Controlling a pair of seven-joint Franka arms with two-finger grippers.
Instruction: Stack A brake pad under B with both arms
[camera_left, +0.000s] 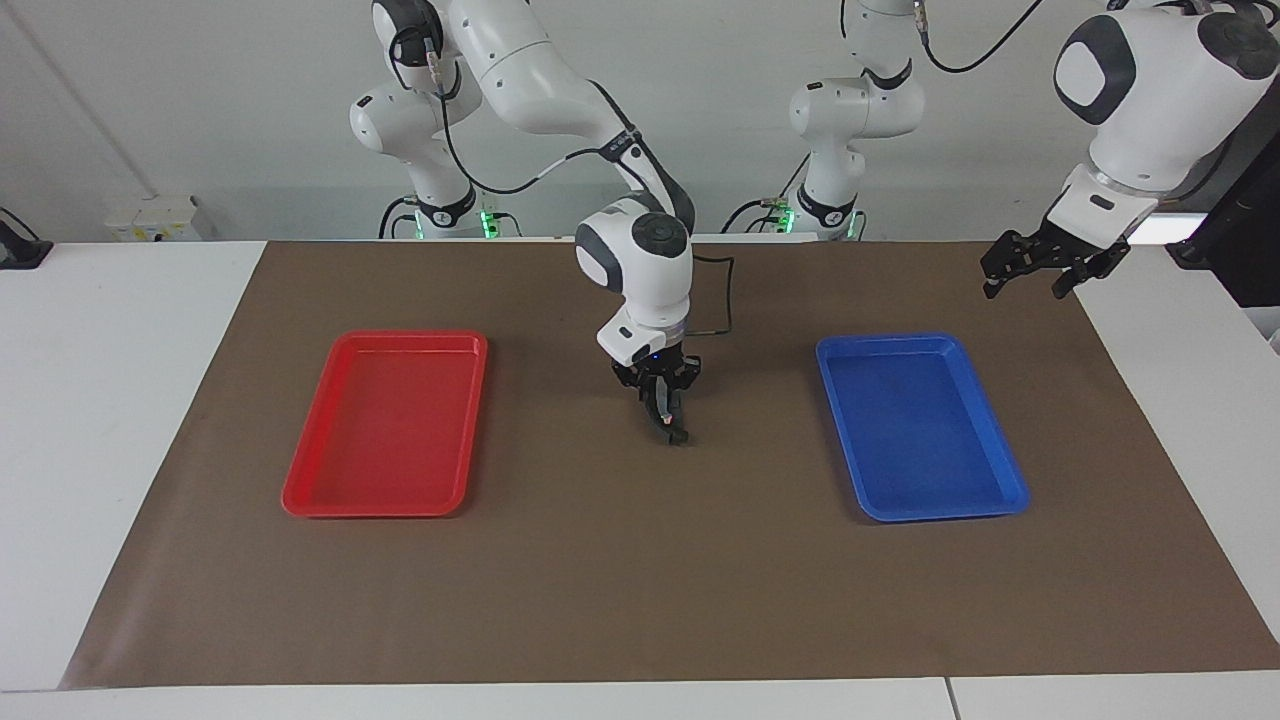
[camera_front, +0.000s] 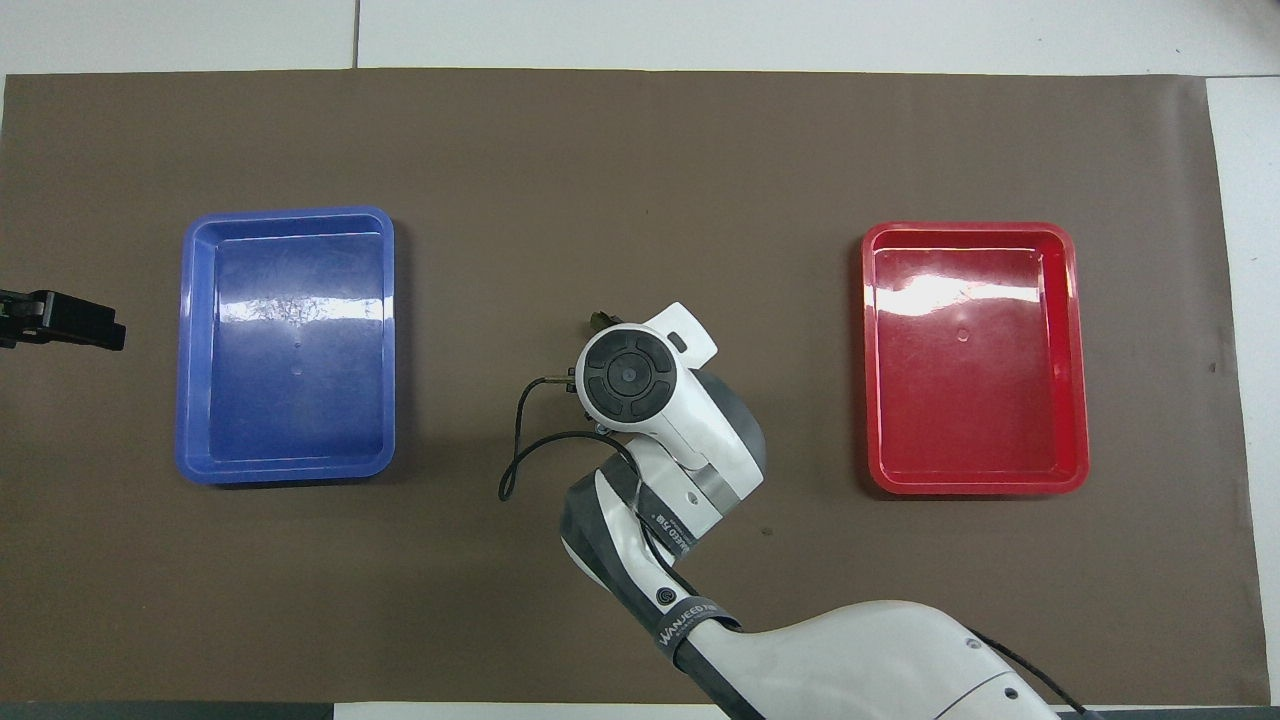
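- Overhead view: a brown mat (camera_front: 640, 150) is spread over the white table (camera_front: 800, 30), flanked by a red tray (camera_front: 1075, 360) and a blue tray (camera_front: 190, 340).
- Over the mat's middle, the right gripper (camera_left: 668, 425) is seen on a dark piece (camera_left: 676, 436); its grip cannot be told.
- The left gripper (camera_left: 1030, 285) is held spread over the mat's edge.

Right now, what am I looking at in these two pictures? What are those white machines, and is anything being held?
Two robot arms at a table. One picture faces them from across it; the other looks down from above their end. On the brown mat lie a red tray and a blue tray. The right arm reaches down between the trays, a small dark piece at its tip; whether it grips it is unclear. The left arm's fingers hang open over the mat's edge, waiting.
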